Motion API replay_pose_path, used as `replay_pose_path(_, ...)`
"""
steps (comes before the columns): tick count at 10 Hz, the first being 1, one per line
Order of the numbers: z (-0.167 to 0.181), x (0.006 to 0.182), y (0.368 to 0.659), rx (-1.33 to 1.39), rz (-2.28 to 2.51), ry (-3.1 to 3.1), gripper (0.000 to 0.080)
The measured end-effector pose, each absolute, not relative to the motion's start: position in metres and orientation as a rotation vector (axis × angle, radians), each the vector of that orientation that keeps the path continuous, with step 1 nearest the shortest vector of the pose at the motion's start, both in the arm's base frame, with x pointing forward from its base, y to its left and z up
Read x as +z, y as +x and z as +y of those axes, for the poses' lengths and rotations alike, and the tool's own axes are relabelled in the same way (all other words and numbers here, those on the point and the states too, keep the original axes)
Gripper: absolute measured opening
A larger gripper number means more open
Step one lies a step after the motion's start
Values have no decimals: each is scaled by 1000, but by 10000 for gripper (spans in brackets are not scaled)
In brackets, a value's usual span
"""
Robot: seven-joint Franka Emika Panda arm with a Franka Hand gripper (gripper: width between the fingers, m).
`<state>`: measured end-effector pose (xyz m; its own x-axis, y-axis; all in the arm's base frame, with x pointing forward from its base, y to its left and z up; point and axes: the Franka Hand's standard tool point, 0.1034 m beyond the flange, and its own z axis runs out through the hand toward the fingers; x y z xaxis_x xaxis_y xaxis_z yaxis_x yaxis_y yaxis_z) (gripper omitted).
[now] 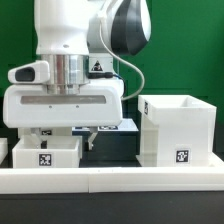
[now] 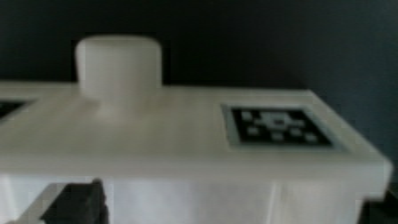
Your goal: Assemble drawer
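Panda arm's pincer (image 1: pixel 64 134) hangs low over a small white drawer tray (image 1: pixel 45 156) at the exterior view's left. Whether its fingers are spread or pinching the tray cannot be told. The wrist view shows the tray's round knob (image 2: pixel 119 65) and square tag (image 2: pixel 278 127) close up. The tall drawer case (image 1: pixel 178 128) stands apart on the bench (image 1: pixel 118 149), at the exterior view's right.

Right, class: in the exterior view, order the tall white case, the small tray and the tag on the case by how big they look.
Largest: the tall white case.
Then the small tray.
Smallest: the tag on the case.
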<state>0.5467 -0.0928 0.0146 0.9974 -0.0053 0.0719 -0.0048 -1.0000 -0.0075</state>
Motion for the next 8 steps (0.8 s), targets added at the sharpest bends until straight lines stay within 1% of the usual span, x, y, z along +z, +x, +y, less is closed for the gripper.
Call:
replay_pose_path(3, -90, 8, 544, -96, 4, -3131, 649)
replay_pose_path(4, -90, 8, 543, -93, 3, -3130, 526)
replay_pose_path(5, -90, 8, 543, -94, 3, -3130, 526)
replay_pose_path(6, -90, 8, 543, -93, 3, -3130, 377)
replay_pose_path(8, -90, 8, 543, -93, 3, -3130, 103)
